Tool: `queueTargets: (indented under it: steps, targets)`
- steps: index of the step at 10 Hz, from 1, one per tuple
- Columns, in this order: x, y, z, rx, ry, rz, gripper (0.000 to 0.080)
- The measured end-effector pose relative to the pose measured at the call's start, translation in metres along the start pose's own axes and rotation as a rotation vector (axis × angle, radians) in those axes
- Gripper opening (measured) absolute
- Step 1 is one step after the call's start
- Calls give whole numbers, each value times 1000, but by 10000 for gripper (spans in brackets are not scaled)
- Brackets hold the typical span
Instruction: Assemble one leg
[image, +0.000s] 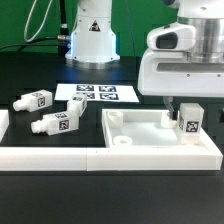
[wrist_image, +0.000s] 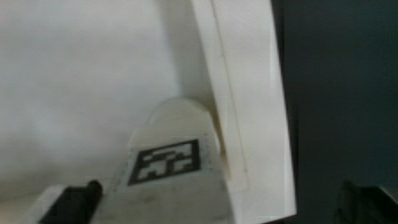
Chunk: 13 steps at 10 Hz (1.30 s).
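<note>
The gripper (image: 187, 112) is open by a leg (image: 188, 122) upright on the square panel's (image: 135, 133) corner; two legs (image: 52, 124) lie on the table (image: 40, 70)

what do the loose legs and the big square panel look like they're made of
Legs: seemingly white plastic, matte and chunky with sharp moulded edges, and flat black-and-white tags that look printed. Square panel: likely the same matte white plastic, with its raised rim and corner bosses formed in one piece.
</note>
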<state>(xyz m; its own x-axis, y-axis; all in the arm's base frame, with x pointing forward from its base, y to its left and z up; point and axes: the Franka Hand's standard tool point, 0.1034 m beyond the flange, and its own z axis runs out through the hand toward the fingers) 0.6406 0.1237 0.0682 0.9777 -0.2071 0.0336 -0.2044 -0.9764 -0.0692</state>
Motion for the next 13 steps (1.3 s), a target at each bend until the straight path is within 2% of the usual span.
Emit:
queueTargets:
  steps: [2,3,5,10,13]
  targets:
    - [1,2,1,0,6,34,648]
    - [1,2,1,1,5,48,546]
    - [2,6,1,-3,6,198,286]
    - [1,7,2,-15,15,739,288]
    - [3,5,2,17,2,1278,288]
